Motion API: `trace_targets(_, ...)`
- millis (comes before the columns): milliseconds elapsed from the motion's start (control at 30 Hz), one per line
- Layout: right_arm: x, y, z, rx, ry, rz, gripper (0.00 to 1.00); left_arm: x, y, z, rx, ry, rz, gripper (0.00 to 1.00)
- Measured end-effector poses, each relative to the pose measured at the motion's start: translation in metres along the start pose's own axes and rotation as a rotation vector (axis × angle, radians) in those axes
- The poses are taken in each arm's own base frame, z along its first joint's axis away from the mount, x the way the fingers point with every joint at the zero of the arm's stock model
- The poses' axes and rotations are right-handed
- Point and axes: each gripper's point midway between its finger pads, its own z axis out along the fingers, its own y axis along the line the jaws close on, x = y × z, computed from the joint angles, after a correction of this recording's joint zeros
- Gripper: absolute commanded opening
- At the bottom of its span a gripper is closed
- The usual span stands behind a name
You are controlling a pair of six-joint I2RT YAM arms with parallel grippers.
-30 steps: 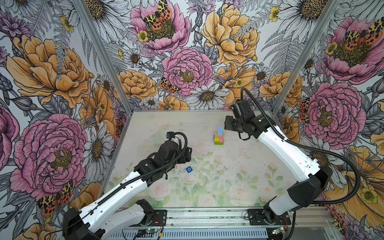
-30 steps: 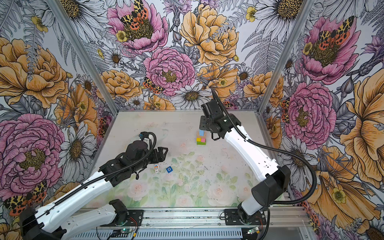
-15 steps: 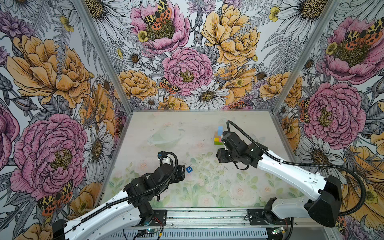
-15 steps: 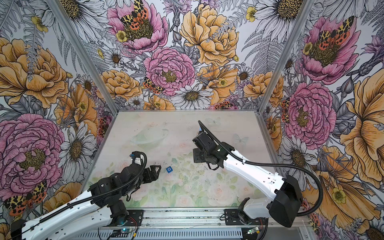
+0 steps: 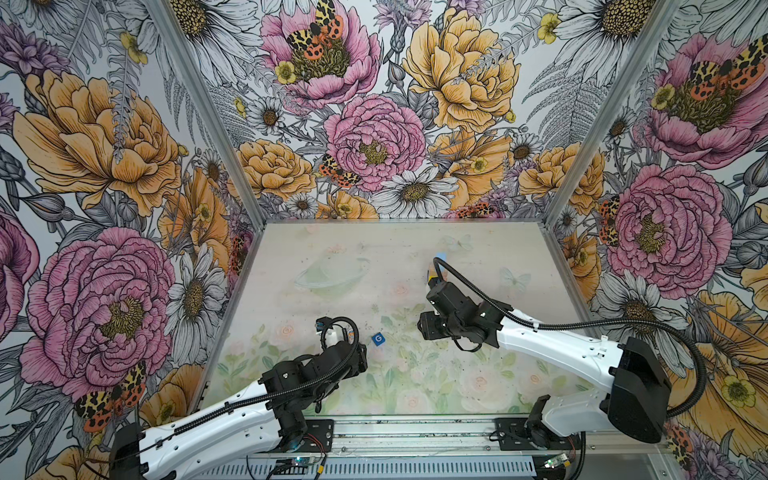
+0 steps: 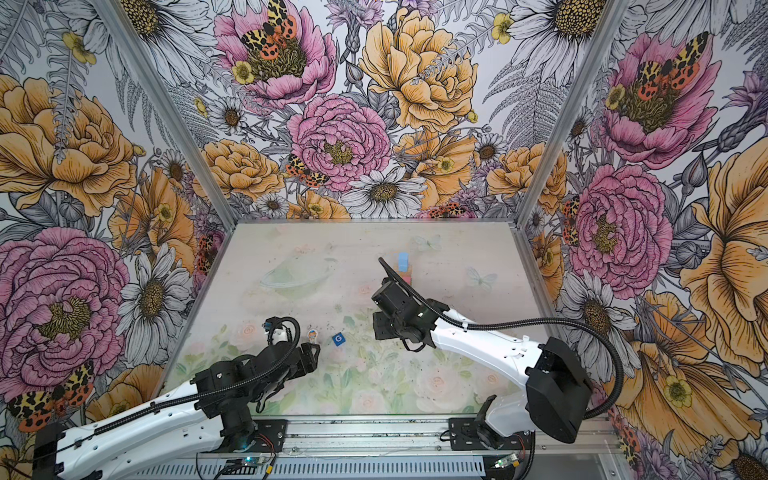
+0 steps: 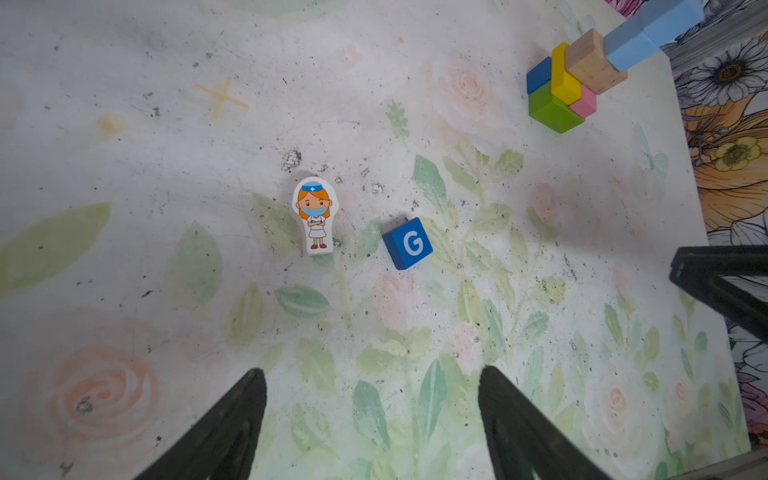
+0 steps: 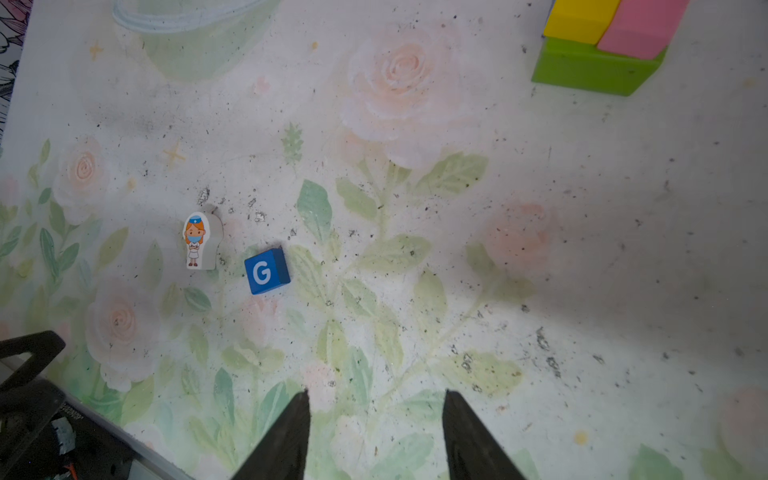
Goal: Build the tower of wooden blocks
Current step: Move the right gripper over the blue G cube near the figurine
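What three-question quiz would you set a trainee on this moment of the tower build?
1. True or false: the nurse figure stands on top of the tower.
2. Which colour is the tower's topmost block? A) green B) light blue C) pink
3. What do the left hand and the right hand hold?

Key
1. False: it lies flat on the table beside the blue G cube, apart from the tower.
2. B
3. Nothing: both are open and empty.
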Motion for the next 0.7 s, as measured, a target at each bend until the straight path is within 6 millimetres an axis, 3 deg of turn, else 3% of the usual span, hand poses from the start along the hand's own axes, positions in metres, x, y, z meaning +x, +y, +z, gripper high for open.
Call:
trace_targets(233,0.01,0.008,0.037,0.023,0.057,-0.039,0.54,0.0,0.004,0.001,-0.012,-0.007,-0.03,0.82)
trace_targets(367,0.012,0.023,0.054,0.023,0.085,-0.08,0.54,0.004,0.009,0.004,-0.027,-0.002,-0.041,0.81)
trace_targets(700,0.004,0.063,0.076,-0.028,0.091,-0.141,0.54,0.012,0.022,0.006,-0.029,0.0,-0.07,0.81)
